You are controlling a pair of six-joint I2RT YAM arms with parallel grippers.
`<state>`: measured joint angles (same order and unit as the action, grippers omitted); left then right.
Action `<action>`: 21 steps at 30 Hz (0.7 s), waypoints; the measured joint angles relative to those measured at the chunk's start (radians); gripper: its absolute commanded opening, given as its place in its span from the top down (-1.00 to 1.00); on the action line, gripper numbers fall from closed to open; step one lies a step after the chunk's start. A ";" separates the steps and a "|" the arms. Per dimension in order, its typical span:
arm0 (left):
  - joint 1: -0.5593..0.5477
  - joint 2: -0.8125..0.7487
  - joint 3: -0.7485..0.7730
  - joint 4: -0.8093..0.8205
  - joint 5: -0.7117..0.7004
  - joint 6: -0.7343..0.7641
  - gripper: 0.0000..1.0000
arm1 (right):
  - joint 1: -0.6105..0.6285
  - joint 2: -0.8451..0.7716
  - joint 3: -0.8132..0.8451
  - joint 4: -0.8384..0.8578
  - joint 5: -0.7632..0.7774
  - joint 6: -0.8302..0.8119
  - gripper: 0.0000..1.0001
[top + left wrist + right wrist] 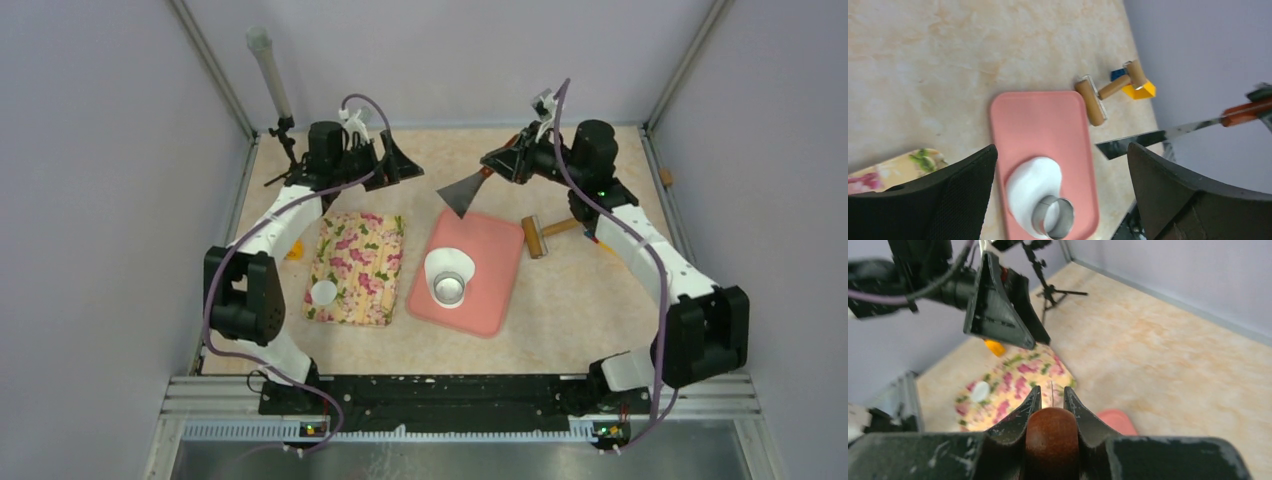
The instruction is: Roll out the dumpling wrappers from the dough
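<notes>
The white dough (449, 264) lies as a flattened sheet on the pink board (490, 250), with a metal ring cutter (450, 290) standing on its near end. In the left wrist view the dough (1033, 182) and the ring cutter (1053, 217) show far below my left gripper (1062, 150), which is open and empty. One dumpling wrapper (323, 292), a small white disc, rests on the floral mat (360, 255). My right gripper (1052, 390) is shut on the brown wooden handle of a scraper (1052, 435). Its metal blade (461, 194) hangs above the board's far end.
A wooden rolling pin (545, 235) lies right of the board, beside a yellow block (1140, 90). A small black stand (287, 150) is at the back left corner. Grey walls close in the table on three sides.
</notes>
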<state>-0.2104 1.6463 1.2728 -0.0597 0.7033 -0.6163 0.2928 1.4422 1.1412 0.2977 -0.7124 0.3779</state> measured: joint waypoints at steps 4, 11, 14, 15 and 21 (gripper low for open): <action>-0.014 0.058 0.079 -0.107 -0.095 0.129 -0.98 | -0.003 -0.103 0.055 -0.345 0.054 -0.331 1.00; -0.098 0.222 0.129 -0.274 -0.278 0.274 -0.94 | 0.007 -0.216 0.045 -0.739 0.076 -0.699 1.00; -0.145 0.278 0.154 -0.332 -0.341 0.307 -0.90 | 0.041 -0.267 -0.024 -0.807 0.092 -0.773 1.00; -0.162 0.294 0.168 -0.349 -0.366 0.317 -0.86 | 0.062 -0.283 -0.049 -0.826 0.096 -0.790 1.00; -0.227 0.356 0.257 -0.399 -0.474 0.357 -0.76 | 0.166 -0.305 -0.127 -0.857 0.108 -0.831 1.00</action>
<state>-0.4370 2.0018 1.5303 -0.4583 0.2291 -0.2588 0.4591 1.1370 1.0145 -0.5594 -0.6041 -0.4530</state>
